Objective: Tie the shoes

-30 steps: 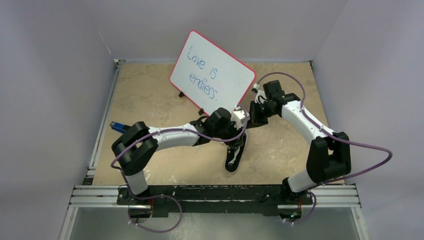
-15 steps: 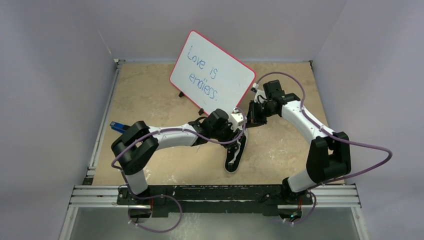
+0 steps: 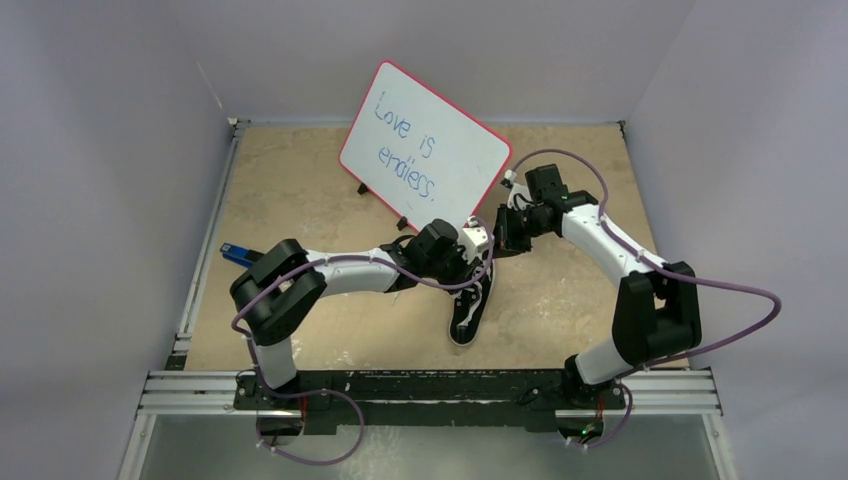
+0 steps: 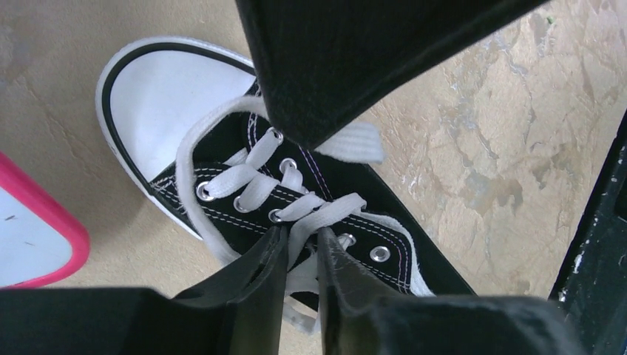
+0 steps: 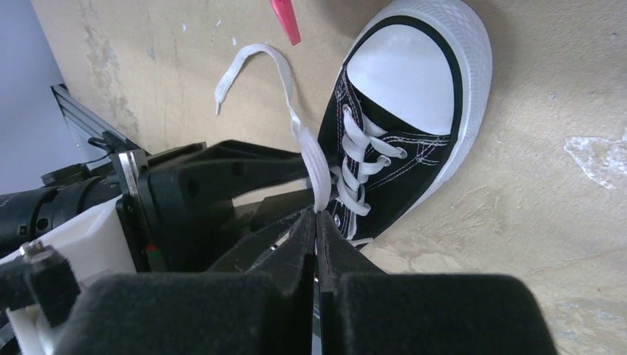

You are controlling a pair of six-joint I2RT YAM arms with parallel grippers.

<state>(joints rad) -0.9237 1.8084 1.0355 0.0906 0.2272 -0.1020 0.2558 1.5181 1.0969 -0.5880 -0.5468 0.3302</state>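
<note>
A small black sneaker (image 3: 468, 312) with a white toe cap lies in the middle of the table, toe toward the back. In the left wrist view the shoe (image 4: 222, 159) sits below my left gripper (image 4: 302, 242). Its jaws are closing on a white lace (image 4: 325, 211) over the upper eyelets. My right gripper (image 5: 318, 214) is shut on the other lace (image 5: 307, 148). That lace rises from the shoe (image 5: 403, 111), and its free end curls away at the upper left. In the top view both grippers, left (image 3: 478, 248) and right (image 3: 498, 234), meet just above the shoe's opening.
A red-rimmed whiteboard (image 3: 425, 148) reading "Love is endless" stands tilted just behind the grippers. Its pink edge shows in the left wrist view (image 4: 52, 244). A small blue-and-black tool (image 3: 236, 254) lies at the table's left edge. The metal rail (image 3: 430, 388) runs along the front.
The left gripper has come down slightly and is closing on a lace, while the right one is still shut on the other. The left arm's elbow has swung a little to the right.
</note>
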